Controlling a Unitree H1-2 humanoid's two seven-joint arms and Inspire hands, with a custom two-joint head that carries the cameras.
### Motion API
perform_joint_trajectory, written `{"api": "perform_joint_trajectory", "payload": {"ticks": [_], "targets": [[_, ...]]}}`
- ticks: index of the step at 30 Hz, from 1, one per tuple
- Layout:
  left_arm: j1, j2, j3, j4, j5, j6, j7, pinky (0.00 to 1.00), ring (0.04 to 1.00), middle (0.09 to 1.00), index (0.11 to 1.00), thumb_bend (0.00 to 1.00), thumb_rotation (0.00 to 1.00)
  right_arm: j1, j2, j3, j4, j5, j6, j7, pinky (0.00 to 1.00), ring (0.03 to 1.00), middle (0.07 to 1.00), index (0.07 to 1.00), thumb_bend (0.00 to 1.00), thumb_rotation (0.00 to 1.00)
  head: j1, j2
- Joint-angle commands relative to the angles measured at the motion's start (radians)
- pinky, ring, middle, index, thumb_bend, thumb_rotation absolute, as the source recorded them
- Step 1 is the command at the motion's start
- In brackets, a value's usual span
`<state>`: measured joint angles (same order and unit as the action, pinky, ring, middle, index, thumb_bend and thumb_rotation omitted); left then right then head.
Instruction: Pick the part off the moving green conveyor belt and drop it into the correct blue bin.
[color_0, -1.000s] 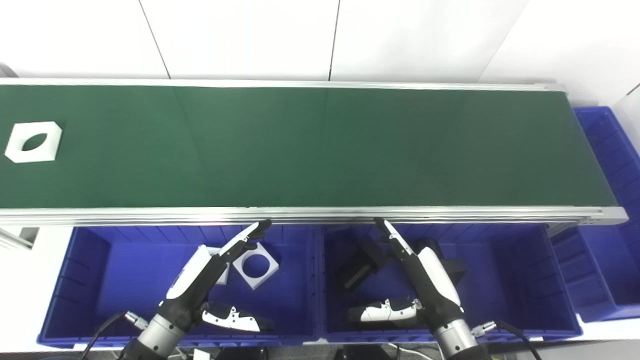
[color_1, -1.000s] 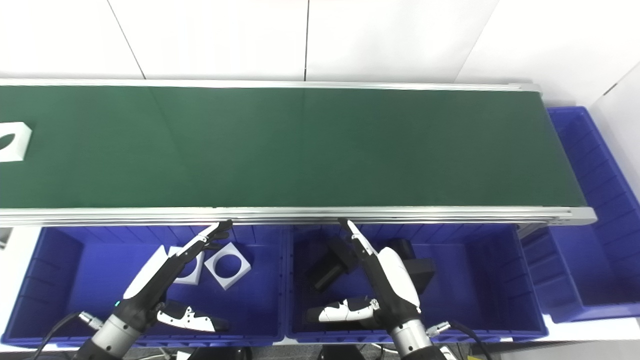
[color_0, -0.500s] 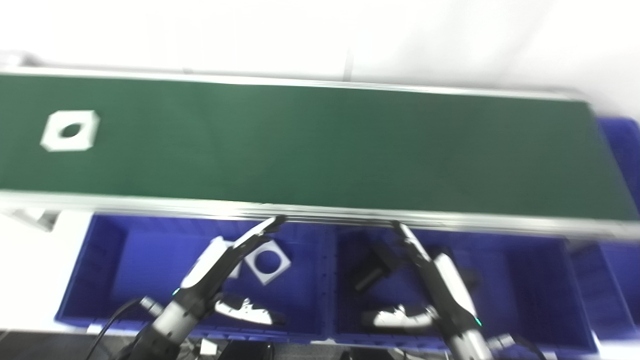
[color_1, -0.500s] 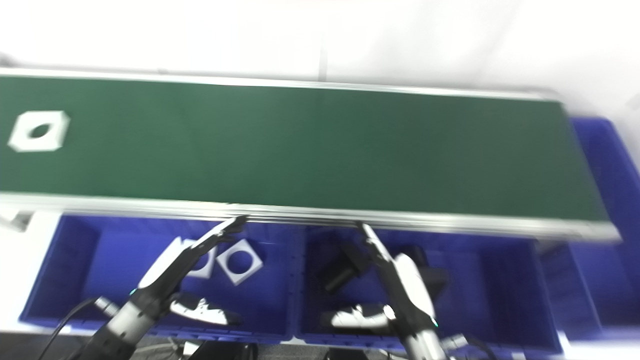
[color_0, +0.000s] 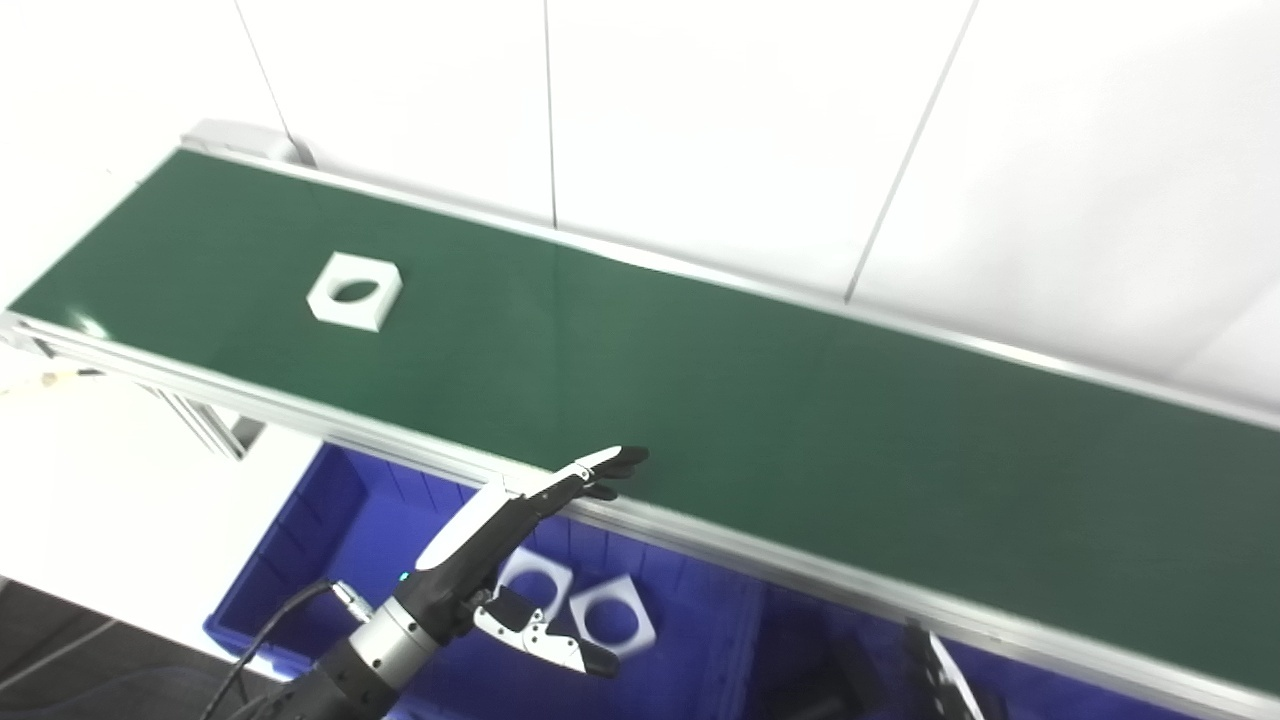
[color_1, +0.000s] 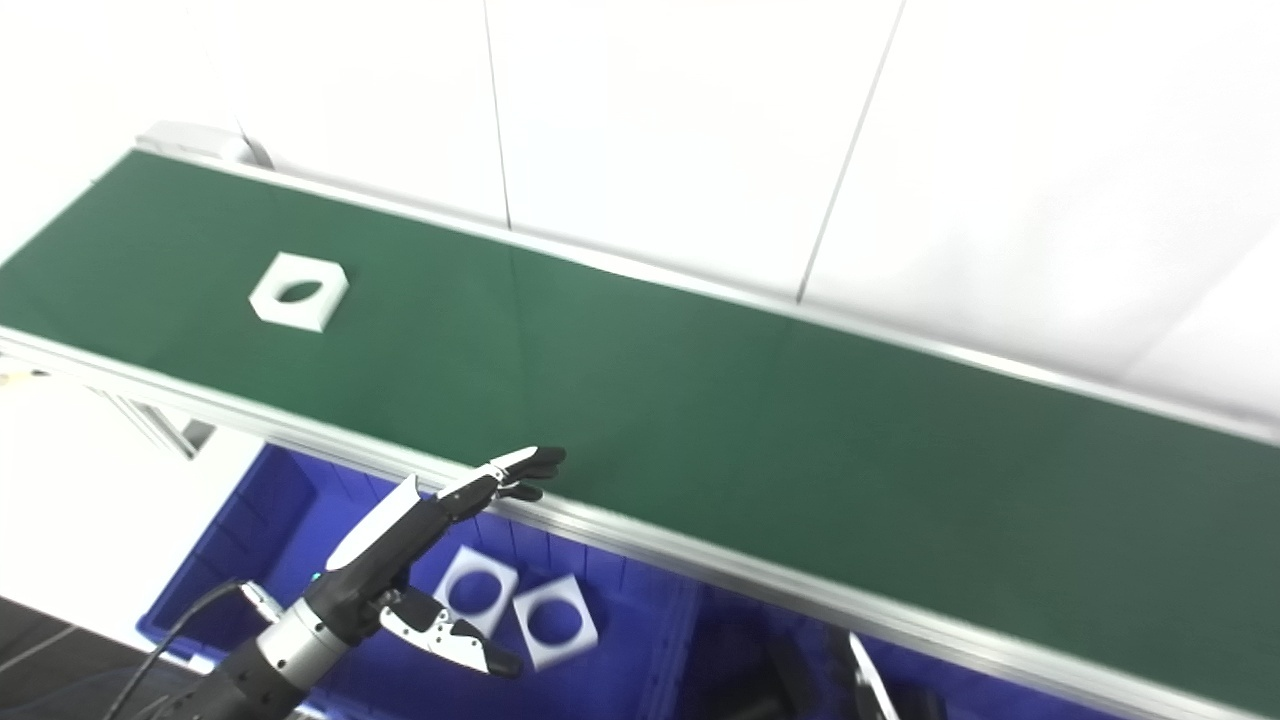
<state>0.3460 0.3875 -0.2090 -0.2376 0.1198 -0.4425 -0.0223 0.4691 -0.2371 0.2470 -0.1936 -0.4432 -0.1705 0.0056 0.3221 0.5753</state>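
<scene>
A white square part with a round hole (color_0: 355, 291) lies flat on the green conveyor belt (color_0: 760, 420), toward its left end. My left hand (color_0: 490, 525) is open and holds nothing. Its fingers (color_0: 600, 467) stretch out over the belt's near metal rail, thumb (color_0: 545, 650) spread below. It is well to the right of the part and nearer to me. Of my right hand (color_0: 940, 675), only straight fingers show at the bottom edge, above the second bin.
Below the rail stands a blue bin (color_0: 300, 570) holding two white square parts (color_0: 612, 618). To its right, a second blue bin (color_1: 720, 650) holds dark parts, mostly cut off. White wall panels rise behind the belt. A metal frame leg (color_0: 205, 425) supports the belt's left end.
The whole picture has swung left and tilted, so the camera moved. The white part has travelled rightward along the belt. My left hand's fingertips have risen from below the rail to over it.
</scene>
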Motion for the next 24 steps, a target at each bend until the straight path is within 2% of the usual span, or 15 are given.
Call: {"api": "perform_joint_trajectory", "payload": {"ticks": [1, 3, 4, 8, 16, 24], "targets": [[-0.015, 0.012, 0.041, -0.04, 0.001, -0.019, -0.006, 0.83, 0.9, 0.92, 0.914, 0.97, 0.29, -0.005, 0.0, -0.009, 0.002, 0.019, -0.09, -0.028, 0.76, 0.855, 0.897, 0.938, 0.96, 0.07, 0.003, -0.007], [-0.021, 0.008, 0.076, -0.05, 0.031, -0.022, -0.002, 0.79, 0.874, 0.908, 0.908, 0.98, 0.34, -0.007, 0.0, -0.011, 0.014, 0.019, -0.11, -0.035, 0.76, 0.852, 0.891, 0.937, 0.96, 0.08, 0.004, -0.013], [-0.024, 0.013, 0.088, -0.059, 0.022, -0.016, -0.014, 0.8, 0.881, 0.915, 0.916, 0.98, 0.34, -0.007, 0.001, -0.013, 0.019, 0.019, -0.12, -0.038, 0.76, 0.849, 0.886, 0.934, 0.96, 0.08, 0.004, -0.013], [-0.037, 0.034, 0.122, -0.094, -0.034, 0.026, -0.062, 0.9, 0.943, 0.952, 0.95, 0.95, 0.29, -0.01, 0.003, -0.016, 0.035, 0.012, -0.152, -0.051, 0.73, 0.83, 0.864, 0.914, 0.98, 0.1, 0.01, -0.024], [-0.069, 0.034, 0.196, -0.116, -0.046, 0.046, -0.098, 0.89, 0.94, 0.943, 0.935, 0.94, 0.27, -0.014, 0.009, -0.024, 0.055, -0.015, -0.204, -0.081, 0.71, 0.802, 0.841, 0.893, 1.0, 0.11, 0.017, -0.04], [-0.118, 0.029, 0.234, -0.119, 0.024, 0.077, -0.119, 0.87, 0.928, 0.941, 0.92, 0.92, 0.31, -0.015, 0.018, -0.035, 0.05, -0.01, -0.221, -0.08, 0.7, 0.794, 0.83, 0.874, 1.0, 0.09, 0.022, -0.041]]}}
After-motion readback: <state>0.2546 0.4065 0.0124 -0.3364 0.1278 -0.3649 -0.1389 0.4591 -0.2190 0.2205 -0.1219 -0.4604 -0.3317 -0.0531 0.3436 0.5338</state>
